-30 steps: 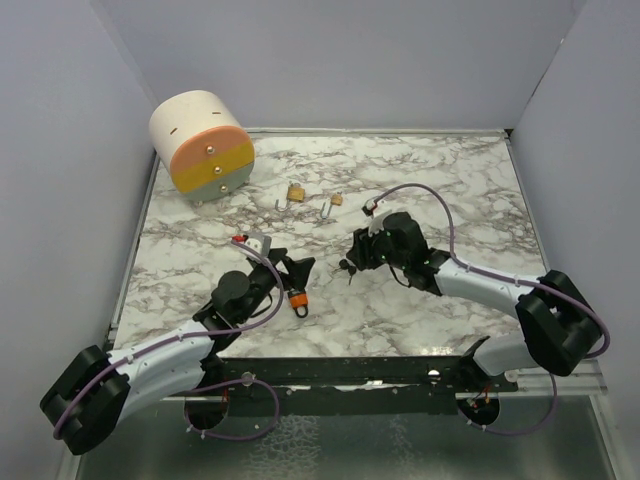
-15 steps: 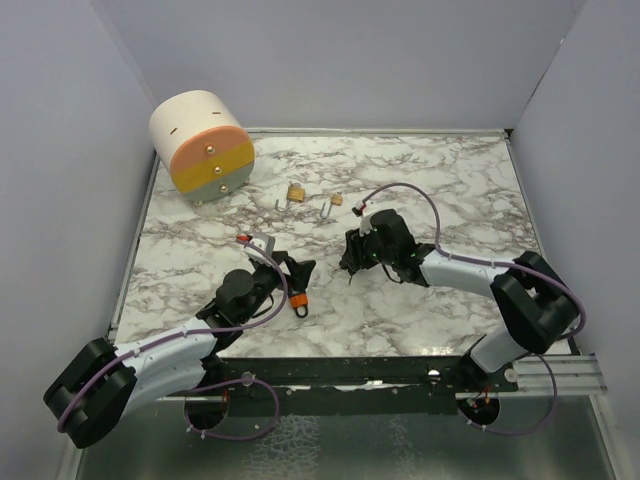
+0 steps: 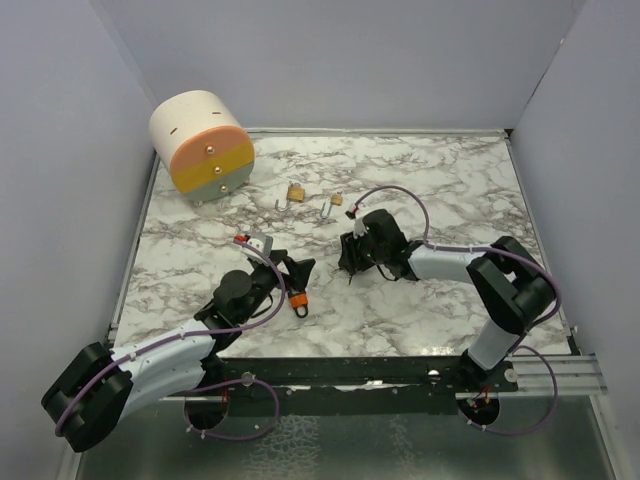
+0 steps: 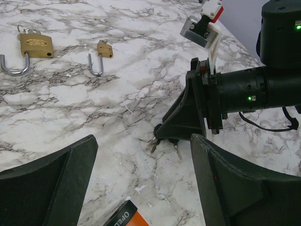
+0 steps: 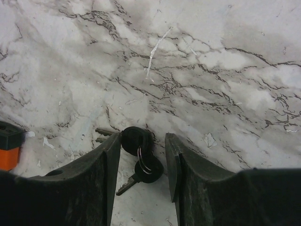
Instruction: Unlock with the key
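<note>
Right gripper (image 5: 142, 147) low on table (image 3: 450, 190), jaws narrowly apart, straddling keys (image 5: 136, 140), not clamped. Left gripper (image 4: 141, 188) wide open, empty, orange padlock (image 4: 123, 217) just beside its tips. Two brass padlocks (image 4: 35, 44) (image 4: 104, 48) farther back, apart from keys.

Smooth marble-patterned tabletop (image 3: 450, 180), shiny brass padlock (image 4: 35, 44) with steel shackle, keys (image 5: 137, 140) with black plastic heads

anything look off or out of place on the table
The round drawer unit at the back left looks tilted rather than standing square. The large brass padlock and small brass padlock lie with shackles open.
</note>
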